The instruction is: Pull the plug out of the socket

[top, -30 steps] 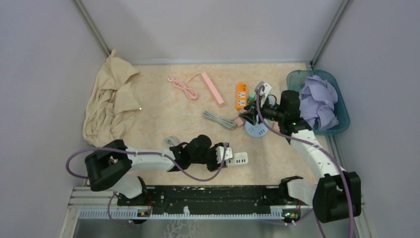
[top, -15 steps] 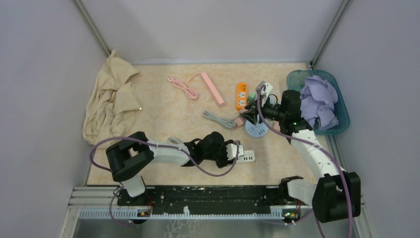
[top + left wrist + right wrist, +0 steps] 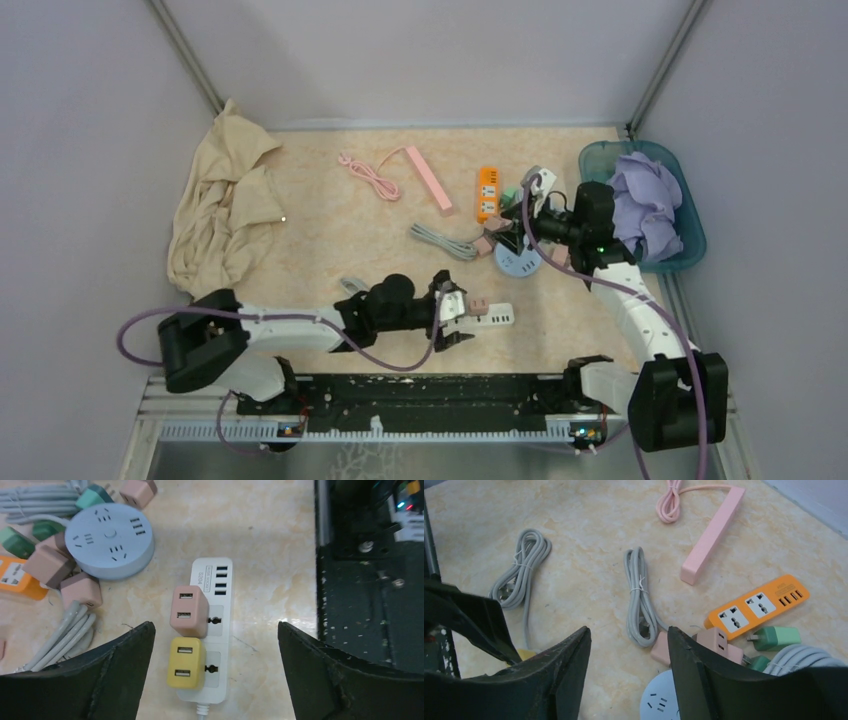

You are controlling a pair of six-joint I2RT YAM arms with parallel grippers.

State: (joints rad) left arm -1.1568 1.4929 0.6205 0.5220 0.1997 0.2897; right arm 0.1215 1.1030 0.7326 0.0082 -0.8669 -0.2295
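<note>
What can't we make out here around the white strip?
Left wrist view: prongs of the pink plug and yellow plug, hidden by their own bodies; how deep they sit in the white strip is unclear.
Left wrist view: the strip's cord, cut off by the bottom edge.
Top view: the yellow plug, hidden by the left gripper.
Right wrist view: the round blue socket, cut by the bottom edge.

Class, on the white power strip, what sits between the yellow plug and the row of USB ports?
The pink plug, plugged into the white power strip; the left wrist view shows it.
</note>
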